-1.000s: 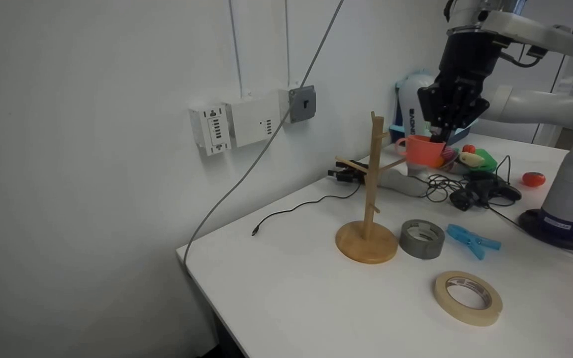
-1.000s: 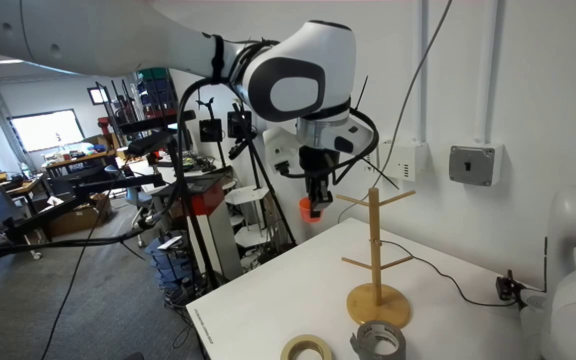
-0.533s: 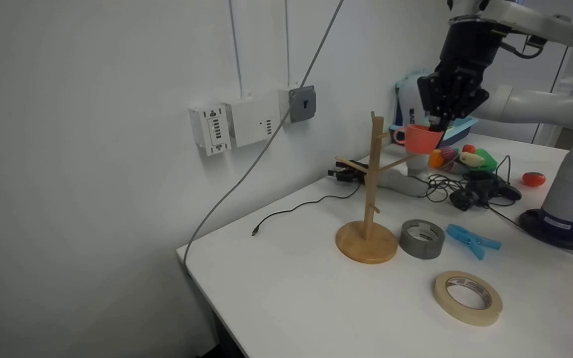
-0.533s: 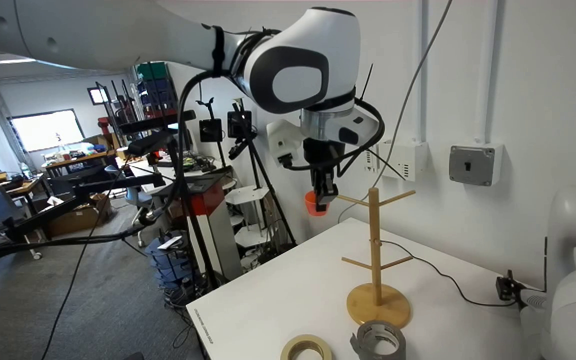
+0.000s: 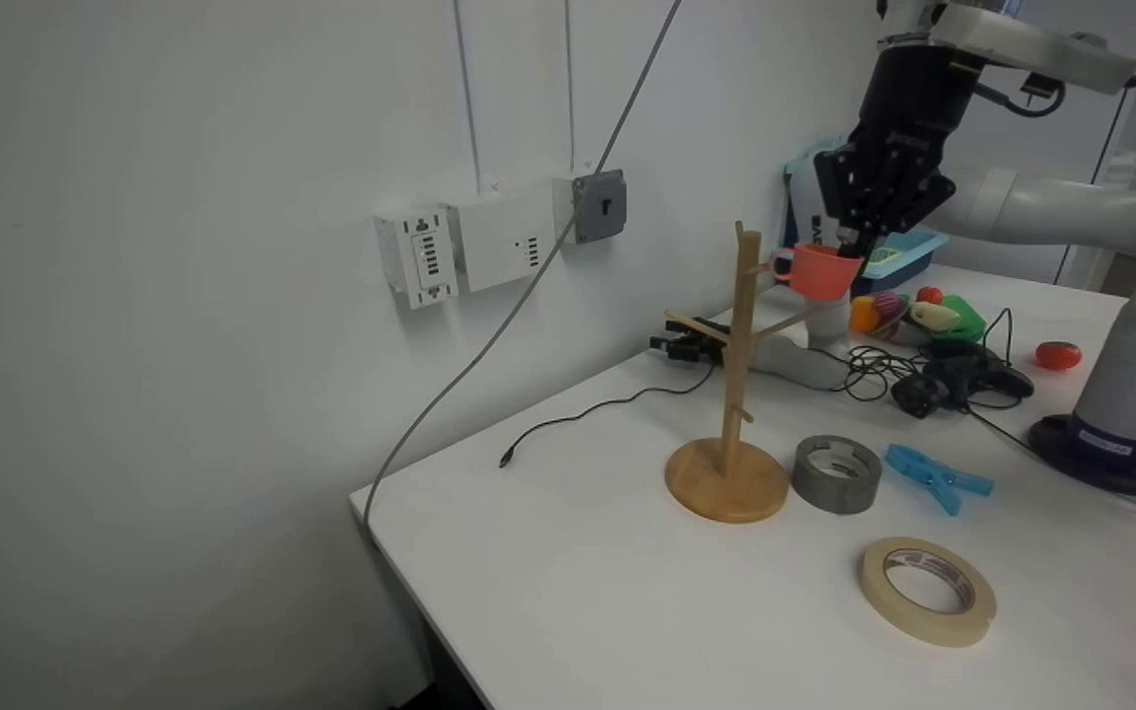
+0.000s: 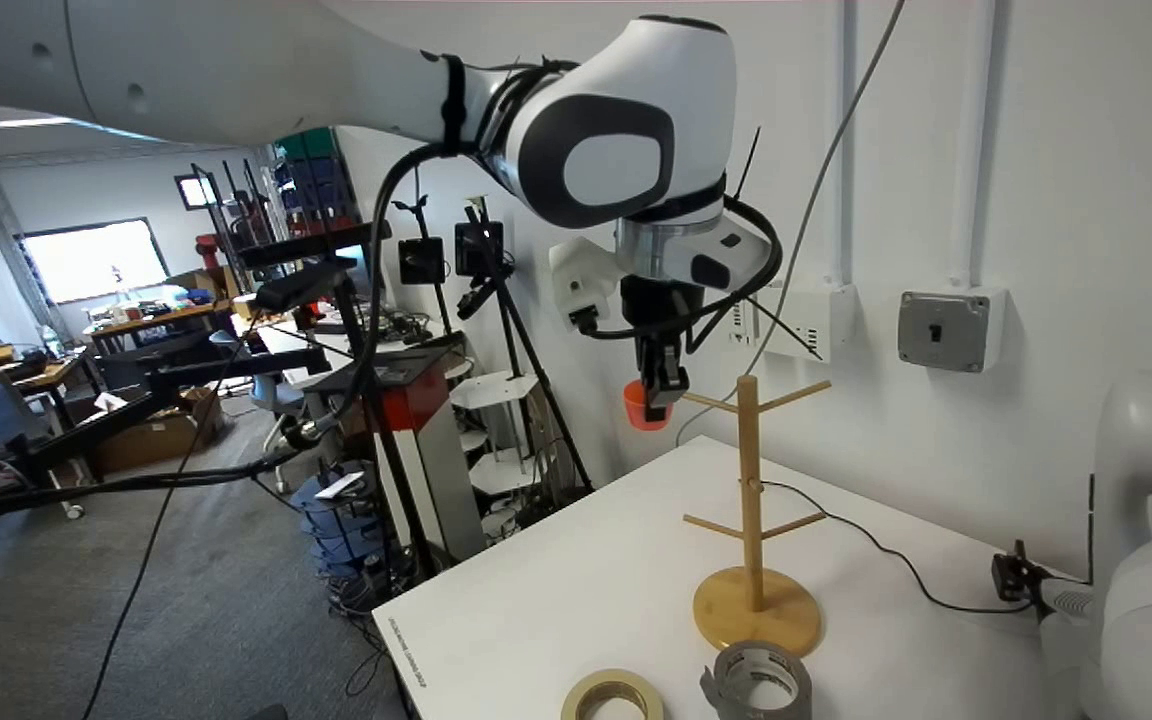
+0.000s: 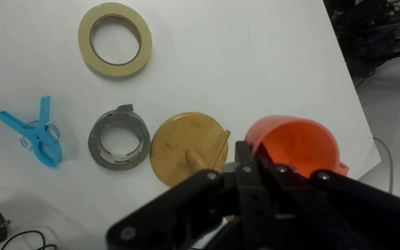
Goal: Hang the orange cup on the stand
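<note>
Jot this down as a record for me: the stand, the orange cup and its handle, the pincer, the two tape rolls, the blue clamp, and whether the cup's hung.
Stand: upright on the table
Orange cup: in the air beside the stand
Pincer: closed on the cup's rim
Handle: facing away from the pincer
Grey tape roll: flat, close beside the stand
Tan tape ring: flat on the table
Blue clamp: on the table
Hung: not yet

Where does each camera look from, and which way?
An exterior view: raised, looking across the table to the wall; arm's end and jaws upper right.
An exterior view: raised, facing that wall, room floor at left; arm crosses upper left.
Wrist view: on the arm, looking down; jaws at bottom, gripping the orange cup.
Both exterior views share stand, cup and switch box.
</note>
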